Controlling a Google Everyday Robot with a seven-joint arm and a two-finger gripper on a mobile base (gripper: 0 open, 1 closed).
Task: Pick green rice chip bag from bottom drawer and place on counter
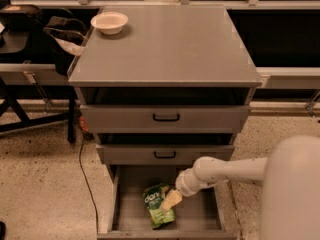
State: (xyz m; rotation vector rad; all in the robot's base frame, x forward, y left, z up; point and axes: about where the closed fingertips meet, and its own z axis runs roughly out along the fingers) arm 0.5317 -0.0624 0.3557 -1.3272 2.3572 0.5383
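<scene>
Closest in, at the lower right, the robot's pale rounded body (292, 194) fills the corner. From it the white arm (227, 170) reaches leftward and down into the open bottom drawer (202, 216). The drawer is pulled out toward the camera, showing its plain grey floor and low front edge.

The green rice chip bag (156, 210) lies flat on the drawer floor, left of centre and close to the front edge, with its dark round logo toward the back. The gripper (171, 199), a tan tip at the end of the arm, is inside the drawer at the bag's upper right corner. It overlaps that edge of the bag, so the bag sits just below and to the left of it. Whether it has closed on the bag or only rests against it cannot be told.

Behind and above are the two upper drawers, the middle drawer (165, 154) and the top drawer (165, 118), each with a black handle. Above them the counter (170, 49) spreads flat and grey. A white bowl (109, 22) stands at its far left corner. A dark cable (82, 169) trails down the speckled floor (40, 184) to the left of the cabinet.
</scene>
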